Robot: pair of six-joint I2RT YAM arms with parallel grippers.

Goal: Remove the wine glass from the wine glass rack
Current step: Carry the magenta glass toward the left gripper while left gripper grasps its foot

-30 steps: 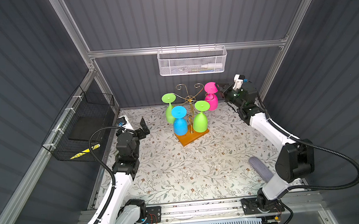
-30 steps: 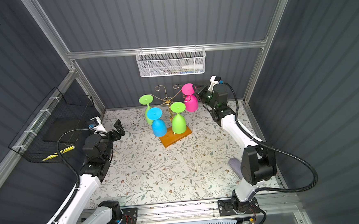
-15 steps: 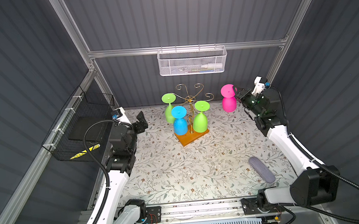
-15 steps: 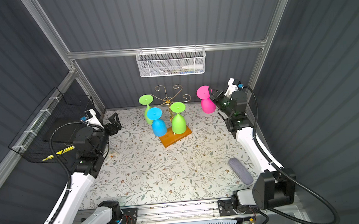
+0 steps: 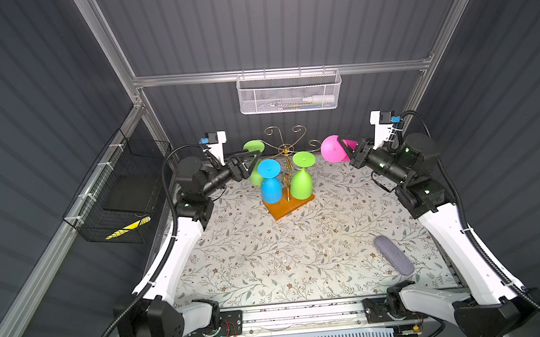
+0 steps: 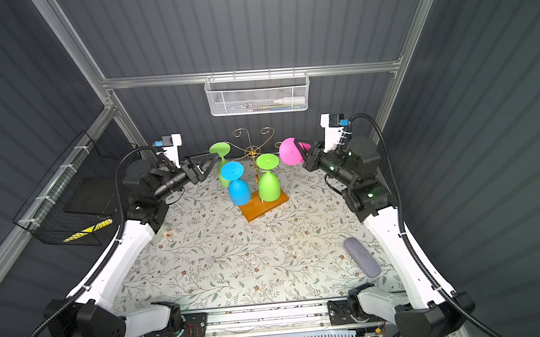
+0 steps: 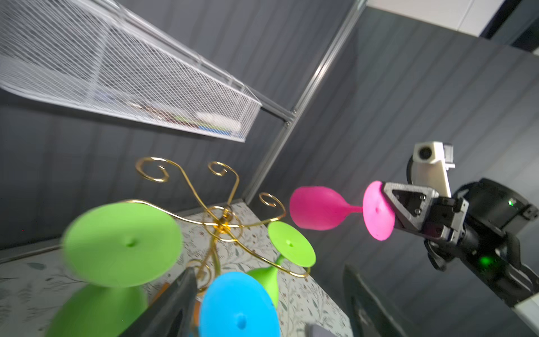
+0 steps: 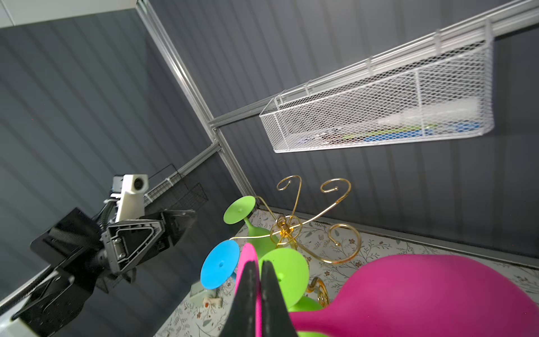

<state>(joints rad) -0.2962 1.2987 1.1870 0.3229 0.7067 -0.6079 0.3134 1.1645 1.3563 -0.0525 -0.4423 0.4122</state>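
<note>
pink glass sideways, foot between right gripper jaws — clamped

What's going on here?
The right end effector is shut on the foot of the pink wine glass, holding it sideways, clear of the wine glass rack. The left end effector is open, gripping nothing, close to the blue glass and the far green glass hanging on the rack. The near green glass hangs there too.

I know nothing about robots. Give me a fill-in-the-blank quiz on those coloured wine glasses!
1. The wine glass clamped in the right gripper is coloured ___.
2. The number of glasses hanging on the wine glass rack is ___.
3. Two of those are green; the third is ___.
4. The left gripper, beside a green glass, has its jaws ___.
Missing words: pink; three; blue; open.
</note>
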